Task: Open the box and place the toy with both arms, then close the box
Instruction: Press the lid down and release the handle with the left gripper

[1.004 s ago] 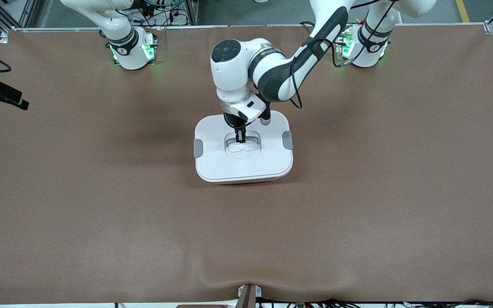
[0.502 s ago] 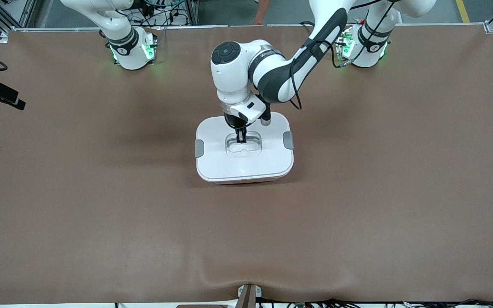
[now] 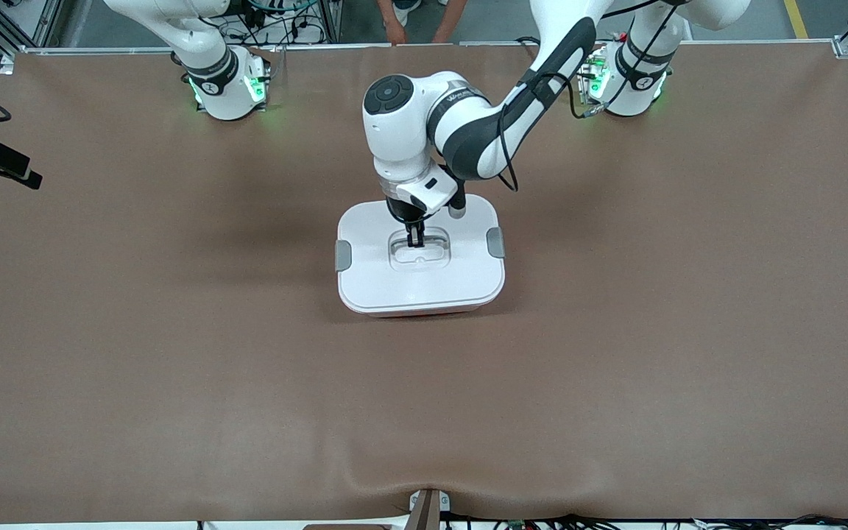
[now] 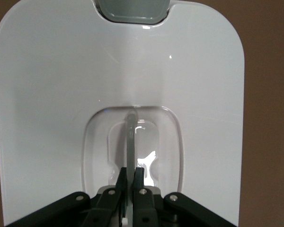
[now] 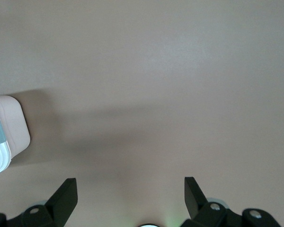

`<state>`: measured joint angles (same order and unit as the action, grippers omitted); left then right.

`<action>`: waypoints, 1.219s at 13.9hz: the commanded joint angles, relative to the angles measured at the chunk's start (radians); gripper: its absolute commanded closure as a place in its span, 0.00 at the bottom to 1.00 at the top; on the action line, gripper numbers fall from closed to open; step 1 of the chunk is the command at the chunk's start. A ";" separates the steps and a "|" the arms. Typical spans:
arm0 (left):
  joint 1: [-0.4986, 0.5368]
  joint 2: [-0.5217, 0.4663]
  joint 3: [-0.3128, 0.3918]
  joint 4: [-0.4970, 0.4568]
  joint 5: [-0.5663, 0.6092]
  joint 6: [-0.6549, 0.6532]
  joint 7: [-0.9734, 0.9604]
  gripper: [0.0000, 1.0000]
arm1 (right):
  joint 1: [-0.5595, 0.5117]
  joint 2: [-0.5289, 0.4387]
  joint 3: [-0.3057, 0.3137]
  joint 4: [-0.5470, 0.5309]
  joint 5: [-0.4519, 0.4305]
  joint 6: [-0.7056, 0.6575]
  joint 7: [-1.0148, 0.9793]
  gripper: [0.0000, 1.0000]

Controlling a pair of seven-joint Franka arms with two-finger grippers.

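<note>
A brown tabletop (image 3: 174,368) carries the box (image 3: 419,258) mid-surface, lid on, grey clips facing each arm's end. The left end effector (image 3: 415,240), directly above, is clenched on the lid's clear handle (image 4: 131,142). The right end effector (image 5: 130,189) waits released over bare tabletop, box beside it.

The box (image 3: 419,258) sits mid-table (image 3: 174,331), its lid (image 3: 461,272) on it. The left gripper (image 3: 415,239) is down in the lid's recessed handle (image 3: 419,252) (one clip (image 3: 343,255) at each end).
</note>
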<state>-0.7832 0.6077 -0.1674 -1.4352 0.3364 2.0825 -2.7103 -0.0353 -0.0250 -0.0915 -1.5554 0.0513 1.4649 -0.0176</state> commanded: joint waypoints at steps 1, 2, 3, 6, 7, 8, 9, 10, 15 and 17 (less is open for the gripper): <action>-0.004 0.012 0.003 0.006 0.035 -0.002 -0.043 1.00 | -0.020 0.010 0.015 0.024 -0.018 -0.020 0.004 0.00; -0.004 0.012 0.003 0.001 0.035 -0.002 -0.043 1.00 | -0.020 0.010 0.015 0.024 -0.018 -0.020 0.002 0.00; -0.004 0.012 0.003 -0.005 0.035 0.002 -0.042 1.00 | -0.020 0.010 0.015 0.024 -0.018 -0.020 0.002 0.00; 0.001 0.012 0.002 -0.014 0.036 0.007 -0.025 1.00 | -0.020 0.010 0.015 0.024 -0.019 -0.018 0.004 0.00; -0.002 0.012 0.002 -0.020 0.036 0.007 -0.013 1.00 | -0.020 0.010 0.015 0.024 -0.019 -0.018 0.004 0.00; -0.002 0.012 0.002 -0.030 0.036 0.007 0.004 1.00 | -0.020 0.010 0.015 0.024 -0.019 -0.018 0.004 0.00; -0.002 0.012 0.002 -0.034 0.036 0.007 0.009 1.00 | -0.020 0.010 0.015 0.024 -0.019 -0.018 0.004 0.00; -0.002 0.012 0.002 -0.039 0.036 0.007 0.009 1.00 | -0.020 0.010 0.015 0.024 -0.019 -0.018 0.004 0.00; 0.001 0.001 0.000 -0.030 0.018 0.007 -0.002 0.15 | -0.020 0.010 0.015 0.026 -0.019 -0.018 0.005 0.00; 0.001 -0.016 -0.001 -0.022 0.020 0.007 0.009 0.00 | -0.020 0.010 0.015 0.026 -0.018 -0.018 0.005 0.00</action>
<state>-0.7828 0.6128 -0.1679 -1.4545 0.3481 2.0922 -2.7022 -0.0357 -0.0248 -0.0915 -1.5549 0.0509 1.4636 -0.0176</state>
